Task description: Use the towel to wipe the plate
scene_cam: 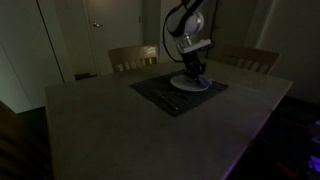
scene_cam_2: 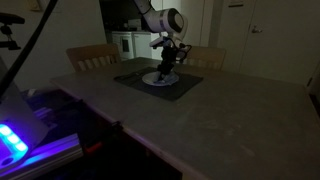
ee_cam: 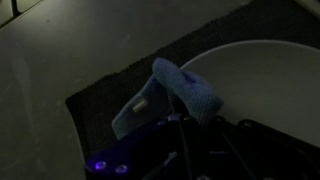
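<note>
A white plate (scene_cam: 191, 85) (scene_cam_2: 160, 78) lies on a dark placemat (scene_cam: 165, 97) (scene_cam_2: 185, 86) on the table in both exterior views. My gripper (scene_cam: 194, 72) (scene_cam_2: 168, 68) hangs at a slant over the plate and is shut on a blue towel (ee_cam: 185, 90). In the wrist view the towel sticks out from the jaws (ee_cam: 195, 125) and rests across the plate's rim (ee_cam: 265, 75), with a loose flap over the placemat (ee_cam: 100, 95). The fingertips are hidden in the dark.
Wooden chairs (scene_cam: 133, 57) (scene_cam: 248, 58) stand at the far side of the table (scene_cam: 100, 120). A tripod and lit equipment (scene_cam_2: 15, 135) stand beside the table's near edge. The room is dim.
</note>
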